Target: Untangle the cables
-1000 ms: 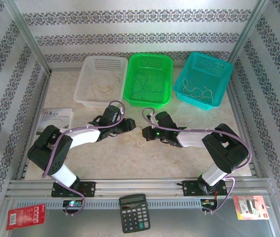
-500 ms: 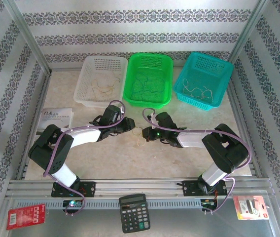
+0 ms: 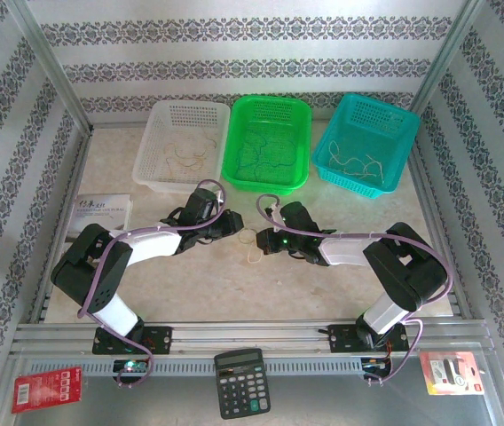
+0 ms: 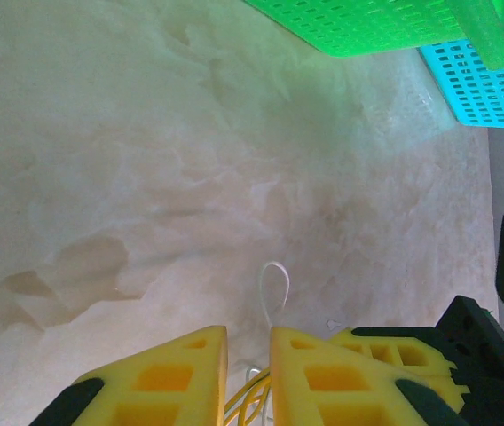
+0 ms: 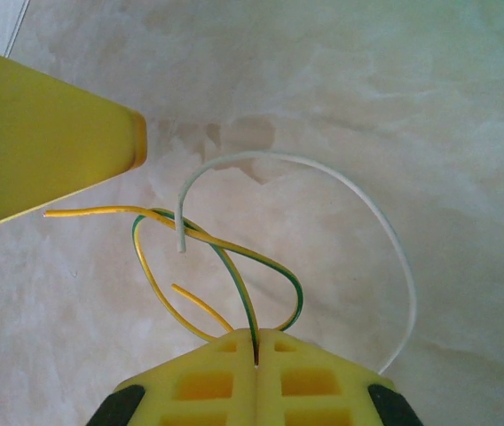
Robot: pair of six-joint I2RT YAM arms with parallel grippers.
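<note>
The cables [image 3: 253, 256] form a small tangle of thin strands at mid-table, between the two grippers. My right gripper [image 5: 258, 337] is shut on a yellow-green cable [image 5: 234, 257] that loops out in front of it. A white cable [image 5: 372, 217] arcs around that loop. My left gripper [image 4: 248, 342] faces it from the left, with a narrow gap between its yellow fingers [image 4: 172, 373]. A white loop [image 4: 274, 275] pokes out past those fingers and yellow strands [image 4: 250, 392] run through the gap. From above, the left gripper [image 3: 237, 226] and the right gripper [image 3: 254, 236] nearly touch.
Three baskets line the back of the table: white [image 3: 178, 185], green [image 3: 265, 185] and teal [image 3: 354, 188], each with loose strands inside. A booklet [image 3: 101, 211] lies at the left. A calculator [image 3: 240, 382] and a red pack [image 3: 46, 389] sit on the front rail.
The left gripper's jaws have narrowed around the strands. Both arms have barely moved.
</note>
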